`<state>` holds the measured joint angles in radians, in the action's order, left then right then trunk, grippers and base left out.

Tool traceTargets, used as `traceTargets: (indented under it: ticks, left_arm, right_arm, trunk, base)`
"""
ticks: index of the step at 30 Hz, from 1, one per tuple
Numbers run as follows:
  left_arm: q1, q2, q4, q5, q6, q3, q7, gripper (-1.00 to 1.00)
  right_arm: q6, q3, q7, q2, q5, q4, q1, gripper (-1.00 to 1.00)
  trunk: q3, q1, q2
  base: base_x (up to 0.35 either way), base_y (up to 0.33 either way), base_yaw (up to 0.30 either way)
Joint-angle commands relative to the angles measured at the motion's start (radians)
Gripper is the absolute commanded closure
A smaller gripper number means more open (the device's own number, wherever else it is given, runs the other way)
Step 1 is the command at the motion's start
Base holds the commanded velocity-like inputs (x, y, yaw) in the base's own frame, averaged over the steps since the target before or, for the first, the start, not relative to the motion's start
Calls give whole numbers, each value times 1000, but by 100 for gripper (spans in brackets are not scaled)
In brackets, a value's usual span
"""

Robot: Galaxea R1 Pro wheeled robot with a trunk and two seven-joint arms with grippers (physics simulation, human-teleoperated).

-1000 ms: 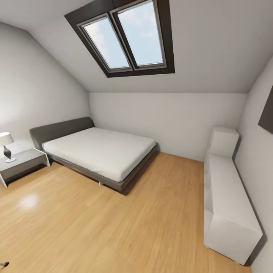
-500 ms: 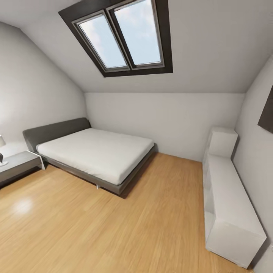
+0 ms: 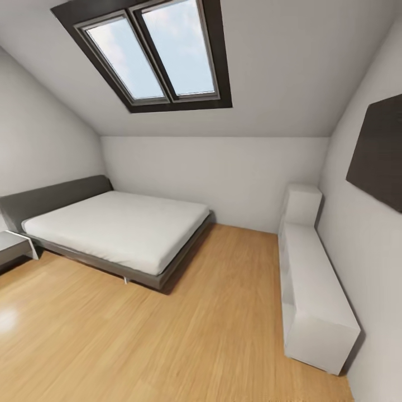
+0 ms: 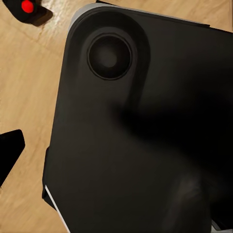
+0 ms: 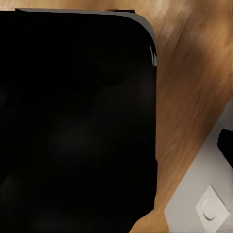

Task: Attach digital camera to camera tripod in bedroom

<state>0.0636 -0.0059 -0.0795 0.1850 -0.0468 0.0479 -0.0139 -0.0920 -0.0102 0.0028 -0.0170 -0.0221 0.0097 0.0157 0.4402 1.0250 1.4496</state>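
The head view looks into the bedroom with its pale grey walls and light wood floor [image 3: 167, 340]. The camera tripod is out of view. In the left wrist view a small black thing with a red spot [image 4: 26, 7] lies on the floor at the picture's edge. It may be the digital camera, but too little of it shows to be sure. Both wrist views look down on my black base [image 4: 136, 126] [image 5: 73, 121]. One dark fingertip [image 4: 9, 150] pokes into the left wrist view and another fingertip [image 5: 226, 143] into the right wrist view.
A grey-framed bed [image 3: 117, 231] stands at the left under a skylight [image 3: 151, 53]. A nightstand corner [image 3: 11, 248] shows at the far left. A long white low shelf unit [image 3: 312, 285] runs along the right wall below a dark wall panel [image 3: 379, 151].
The head camera has swung to the right: bed and nightstand slid left, the lamp left the picture, and the dark wall panel came further in.
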Motion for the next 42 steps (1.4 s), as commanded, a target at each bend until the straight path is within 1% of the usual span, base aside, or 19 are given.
traceTargets:
  ticks: [1,4,9,20,22,31,42]
  left_arm:
    - [1,0,-2,5,-1,4,-1,-100]
    - [1,0,-2,5,-1,4,-1,-100]
    - [1,0,-2,5,-1,4,-1,-100]
    - [1,0,-2,5,-1,5,-1,-100]
    - [1,0,-2,13,-1,5,-1,-100]
    - [1,0,-2,13,-2,7,-1,-100]
    - [1,0,-2,13,-2,7,-1,-100]
  right_arm:
    - [-5,-1,0,0,-2,1,0,-100]
    - [-5,-1,0,-1,-2,1,0,-100]
    - [-3,0,0,-2,-4,1,0,-100]
    - [-2,1,0,-3,-2,1,0,-100]
    - [-5,2,0,-4,0,1,0,-100]
    - [-5,1,0,-3,-1,1,0,-100]
    - [-5,1,0,-7,1,1,0,-100]
  trunk:
    - [1,0,0]
    - [1,0,0]
    - [1,0,0]
    - [1,0,0]
    - [1,0,0]
    - [1,0,0]
    - [1,0,0]
  base:
    - [0,0,-210]
    - [0,0,-172]
    - [0,0,-32]
    - [0,0,-5]
    - [0,0,0]
    - [0,0,0]
    - [0,4,0]
